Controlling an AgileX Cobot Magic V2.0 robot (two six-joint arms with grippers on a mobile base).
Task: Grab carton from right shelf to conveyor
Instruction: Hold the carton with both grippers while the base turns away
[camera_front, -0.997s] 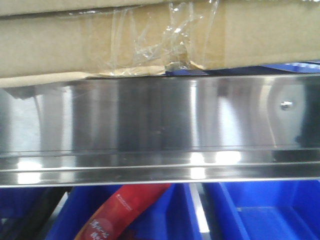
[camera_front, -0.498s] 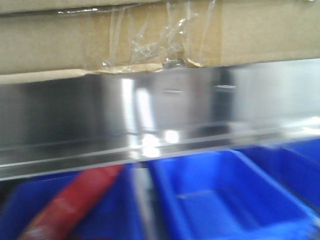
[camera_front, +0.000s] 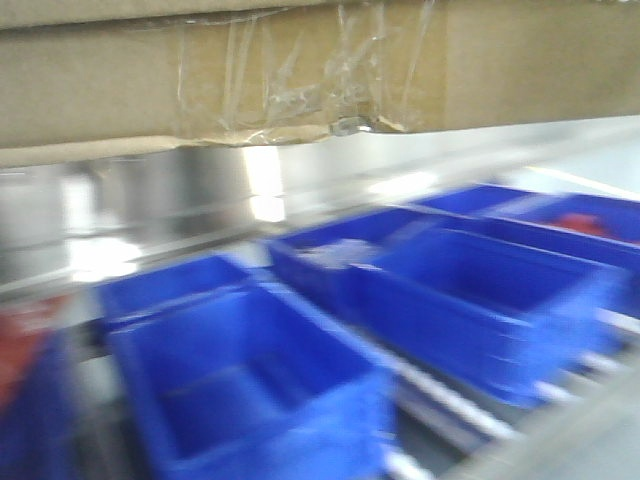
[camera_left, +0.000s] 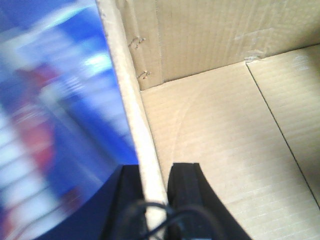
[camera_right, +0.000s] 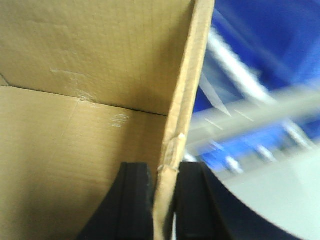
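Blue bins (camera_front: 250, 400) blur beneath; your left claw (camera_left: 154, 200) and right claw (camera_right: 165, 200) each clamp a carton (camera_front: 520, 70) wall, so carry it level.

We seem to be in a warehouse or stockroom. Rows of open blue plastic bins (camera_front: 250, 390) sit side by side on metal racking (camera_front: 455, 400). A polished steel shelf rail (camera_front: 150, 195) runs behind them, and a plain corrugated carton (camera_front: 90, 90) spans the top.

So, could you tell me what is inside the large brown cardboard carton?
Only bare cardboard floor and walls show in the carton; the left gripper and right gripper cover patches.
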